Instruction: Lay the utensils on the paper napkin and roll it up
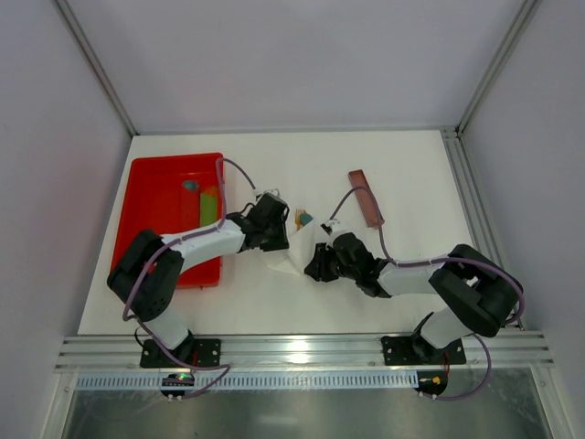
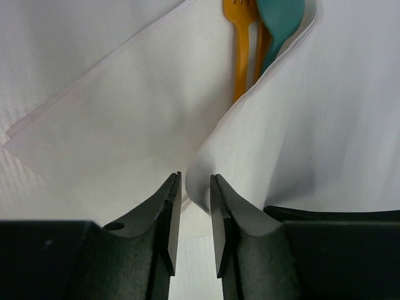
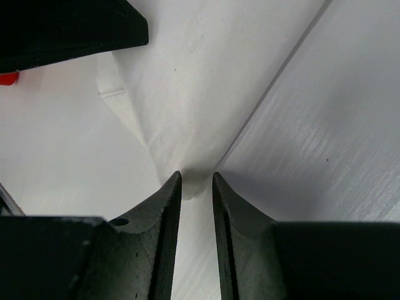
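The white paper napkin (image 1: 297,249) lies mid-table, one side folded over the utensils. An orange fork (image 2: 240,56) and a teal spoon (image 2: 280,22) poke out of the top of the fold (image 1: 303,218). My left gripper (image 1: 281,236) comes in from the left. Its jaws (image 2: 195,178) stand narrowly apart, closing on the rounded fold of the napkin (image 2: 125,125). My right gripper (image 1: 317,265) is at the napkin's lower right. Its tips (image 3: 197,177) are apart at a bunched corner of the napkin (image 3: 200,81).
A red tray (image 1: 155,201) at the left holds a green strip (image 1: 209,206) and a small teal piece (image 1: 190,186). A flat reddish-brown bar (image 1: 366,197) lies at the right rear. The left gripper's dark body (image 3: 62,31) is close by in the right wrist view.
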